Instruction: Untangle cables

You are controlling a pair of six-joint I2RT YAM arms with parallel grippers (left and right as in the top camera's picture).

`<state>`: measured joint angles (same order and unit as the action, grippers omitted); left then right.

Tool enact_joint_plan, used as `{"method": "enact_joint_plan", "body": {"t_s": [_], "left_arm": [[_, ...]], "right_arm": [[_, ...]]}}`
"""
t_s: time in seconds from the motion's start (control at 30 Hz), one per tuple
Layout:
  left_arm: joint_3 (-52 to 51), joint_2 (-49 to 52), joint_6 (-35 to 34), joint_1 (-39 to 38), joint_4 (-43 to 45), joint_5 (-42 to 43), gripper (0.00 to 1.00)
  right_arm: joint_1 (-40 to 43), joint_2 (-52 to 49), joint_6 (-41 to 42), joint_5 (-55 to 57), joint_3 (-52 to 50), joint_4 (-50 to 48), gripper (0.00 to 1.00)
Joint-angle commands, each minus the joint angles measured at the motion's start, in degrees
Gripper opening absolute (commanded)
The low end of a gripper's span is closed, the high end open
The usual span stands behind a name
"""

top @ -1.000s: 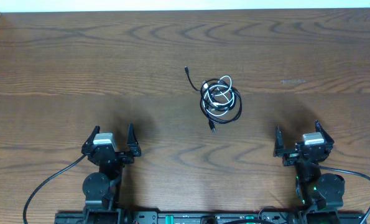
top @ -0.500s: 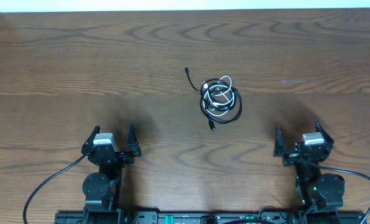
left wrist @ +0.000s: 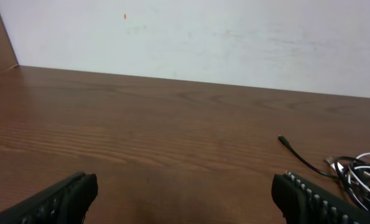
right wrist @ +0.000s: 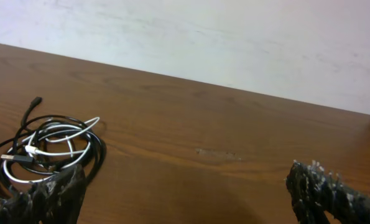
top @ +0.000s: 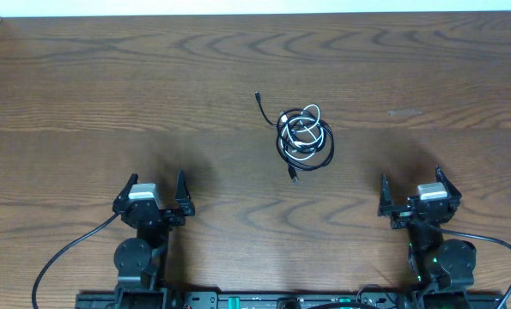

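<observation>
A black cable [top: 327,146] and a shorter white cable [top: 303,127] lie coiled together in one tangle at the table's middle. One black plug end [top: 258,96] sticks out up-left, another [top: 293,178] points down. The tangle shows at the right edge of the left wrist view [left wrist: 359,177] and at the left of the right wrist view [right wrist: 48,146]. My left gripper [top: 155,189] is open and empty near the front left. My right gripper [top: 410,189] is open and empty near the front right. Both are well apart from the cables.
The dark wooden table [top: 109,86] ends at a white wall behind [left wrist: 234,37]. Thick black arm cables [top: 62,257] trail outward from each gripper's wrist to the front edge. A faint scuff mark [top: 403,112] lies right of the tangle.
</observation>
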<state>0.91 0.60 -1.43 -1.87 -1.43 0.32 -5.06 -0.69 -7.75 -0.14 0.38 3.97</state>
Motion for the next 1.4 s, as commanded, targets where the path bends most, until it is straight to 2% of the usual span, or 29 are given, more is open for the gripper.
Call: {"method": "enact_joint_plan", "body": {"t_s": [0.0, 0.37, 0.6, 0.73, 0.87, 1.03, 1.37], "left_arm": [[-0.68, -0.2, 0.76, 0.35, -2.75, -0.74, 0.95], [-0.68, 0.0, 0.26, 0.35, -2.78, -0.76, 0.95], [-0.66, 0.42, -3.54, 0.35, -2.78, -0.79, 0.95], [-0.44, 2.34, -6.08, 0.35, -2.86, -0.74, 0.95], [1.09, 6.51, -9.44, 0.35, -2.86, -0.7, 0.95], [4.79, 13.86, -9.64, 0.35, -2.89, -0.5, 0.95], [16.35, 33.99, -9.62, 0.31, -5.27, 4.72, 0.95]], "right_arm": [[-0.13, 0.35, -0.66, 0.79, -0.07, 0.17, 0.99], [-0.15, 0.35, -0.39, 0.61, -0.07, 0.07, 0.99], [-0.13, 0.35, 3.65, 0.68, -0.07, 0.13, 0.99], [-0.13, -0.33, 8.79, 0.7, -0.07, 0.31, 0.99], [-0.13, -2.54, 10.62, 1.33, 0.13, 0.42, 0.99], [-0.13, -7.04, 10.71, 1.77, 2.54, 2.23, 0.99], [-0.13, -23.1, 10.69, 1.95, 10.86, 2.78, 0.99]]}}
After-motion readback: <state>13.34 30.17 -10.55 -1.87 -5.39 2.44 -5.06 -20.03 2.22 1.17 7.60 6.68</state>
